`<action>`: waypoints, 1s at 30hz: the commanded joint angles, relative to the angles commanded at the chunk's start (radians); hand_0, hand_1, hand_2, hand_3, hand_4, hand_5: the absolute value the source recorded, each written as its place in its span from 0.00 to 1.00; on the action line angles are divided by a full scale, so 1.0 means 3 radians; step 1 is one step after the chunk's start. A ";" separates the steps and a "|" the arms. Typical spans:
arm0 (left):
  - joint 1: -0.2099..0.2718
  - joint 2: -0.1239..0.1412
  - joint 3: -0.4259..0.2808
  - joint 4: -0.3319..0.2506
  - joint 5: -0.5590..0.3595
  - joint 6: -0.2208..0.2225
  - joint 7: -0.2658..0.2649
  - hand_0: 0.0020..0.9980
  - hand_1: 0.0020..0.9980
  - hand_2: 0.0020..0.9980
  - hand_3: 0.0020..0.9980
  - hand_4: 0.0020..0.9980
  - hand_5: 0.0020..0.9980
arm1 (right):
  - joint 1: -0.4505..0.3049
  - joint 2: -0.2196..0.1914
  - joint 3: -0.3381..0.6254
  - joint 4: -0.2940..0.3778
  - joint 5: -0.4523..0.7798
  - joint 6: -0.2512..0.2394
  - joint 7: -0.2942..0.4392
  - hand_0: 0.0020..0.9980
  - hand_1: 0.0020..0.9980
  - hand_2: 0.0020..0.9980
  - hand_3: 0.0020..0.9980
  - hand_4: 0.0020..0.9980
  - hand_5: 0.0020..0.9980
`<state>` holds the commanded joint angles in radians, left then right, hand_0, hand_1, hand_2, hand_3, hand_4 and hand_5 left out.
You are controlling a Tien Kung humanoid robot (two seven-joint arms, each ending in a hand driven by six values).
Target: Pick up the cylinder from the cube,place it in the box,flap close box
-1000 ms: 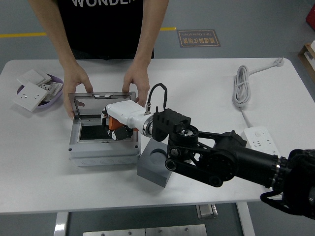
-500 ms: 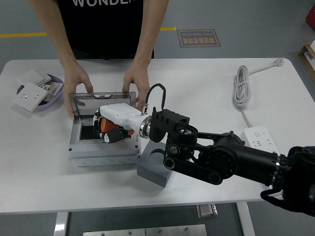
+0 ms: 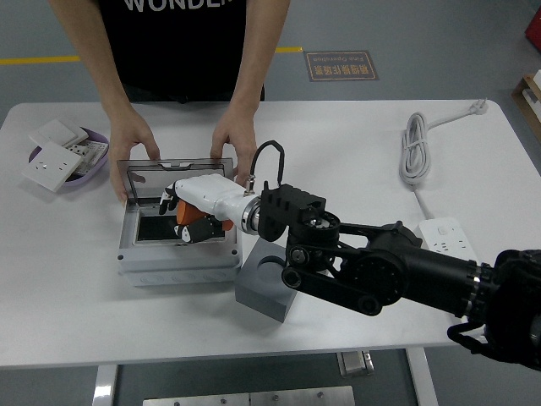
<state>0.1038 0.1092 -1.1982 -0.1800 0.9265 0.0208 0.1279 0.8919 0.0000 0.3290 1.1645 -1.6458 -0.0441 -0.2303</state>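
Right hand [image 3: 188, 216] reaches over open grey box [image 3: 177, 258] on white tabletop [image 3: 338, 152], black fingers [image 3: 169, 201] partly curled inside box cavity; whether they clasp cylinder cannot be told, cylinder itself not discernible. Grey cube [image 3: 264, 286] sits just right of box, round socket on top showing bare. Person's two hands [image 3: 131, 144] steady raised clear lid [image 3: 173, 171] at box's far edge.

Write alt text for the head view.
The robot's right hand reaches into an open grey box on a white table, while a person's hands steady the raised lid. A grey cube with an empty round socket sits beside the box.
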 joint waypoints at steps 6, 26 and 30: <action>-0.0006 -0.0001 -0.0001 0.0000 0.0008 -0.0001 -0.0001 0.92 0.85 0.86 0.95 0.00 0.00 | -0.0008 0.0000 0.0006 -0.0001 -0.0020 0.0036 0.0003 0.83 0.71 0.74 0.77 0.87 0.30; 0.0013 -0.0026 -0.0017 0.0000 0.0018 0.0000 -0.0007 0.92 0.85 0.86 0.95 0.00 0.00 | 0.0178 -0.0106 0.0599 0.0612 0.1026 -0.0030 0.0184 0.80 0.70 0.73 0.76 0.86 0.36; 0.0002 -0.0022 -0.0016 0.0000 0.0025 -0.0003 -0.0008 0.92 0.85 0.86 0.95 0.00 0.00 | 0.0293 -0.0134 0.0614 0.0417 0.1064 -0.0052 0.0241 0.78 0.68 0.71 0.74 0.83 0.34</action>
<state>0.1044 0.1028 -1.2030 -0.1800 0.9339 0.0200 0.1254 0.9796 -0.0402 0.5133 1.2897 -1.3266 -0.0596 -0.1580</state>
